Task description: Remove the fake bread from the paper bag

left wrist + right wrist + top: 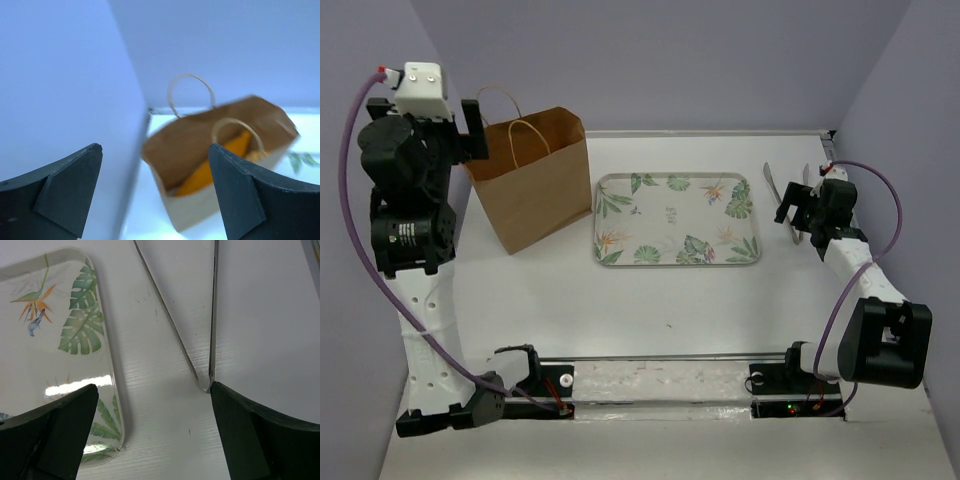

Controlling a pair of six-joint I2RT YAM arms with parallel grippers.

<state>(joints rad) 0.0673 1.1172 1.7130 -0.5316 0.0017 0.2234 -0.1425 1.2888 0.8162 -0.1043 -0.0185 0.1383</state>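
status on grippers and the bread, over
Both open, empty. Left gripper faces paper bag mouth; fake bread inside. Right gripper over tongs. Nothing blocking.

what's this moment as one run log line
fake bread: in paper bag | left tool: open, raised by bag | right tool: open, near tongs

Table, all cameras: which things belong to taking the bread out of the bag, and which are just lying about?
For the job: paper bag, mouth open; fake bread inside it; left gripper, open, facing the bag's mouth.
Lying about: leaf-patterned tray; metal tongs beside it.
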